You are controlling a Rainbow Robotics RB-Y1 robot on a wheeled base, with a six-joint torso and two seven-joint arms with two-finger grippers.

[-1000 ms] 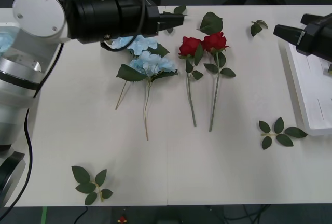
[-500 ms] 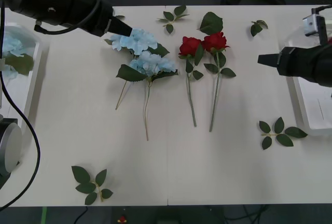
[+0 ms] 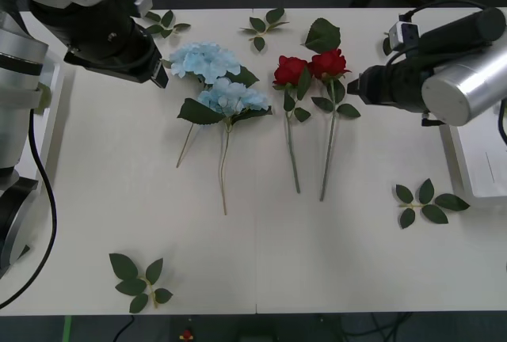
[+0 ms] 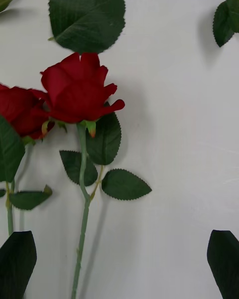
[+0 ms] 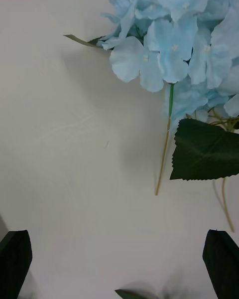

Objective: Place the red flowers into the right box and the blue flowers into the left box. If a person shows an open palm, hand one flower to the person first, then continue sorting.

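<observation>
Two red flowers (image 3: 290, 70) (image 3: 328, 63) lie side by side at the table's centre, stems toward me. Just right of the rightmost one hovers my right gripper (image 3: 356, 87), open; its wrist view has that rose (image 4: 77, 94) ahead, between the black fingertips (image 4: 223, 259). Two blue flowers (image 3: 206, 61) (image 3: 231, 96) lie left of the roses. My left gripper (image 3: 162, 75) is open just left of the upper blue flower (image 5: 174, 40). The right box (image 3: 475, 160) sits at the right edge. The left box (image 3: 54, 120) is mostly hidden behind my left arm.
Loose green leaf sprigs lie near the front left (image 3: 139, 279), front right (image 3: 428, 202), and along the far edge (image 3: 265, 21) (image 3: 394, 39) (image 3: 166, 19). A single large leaf (image 3: 322, 35) rests behind the roses. Bare tabletop stretches in front of the stems.
My right arm has come left from over the right box to beside the roses. My left arm has drawn back leftward, its tip now lower beside the upper blue flower.
</observation>
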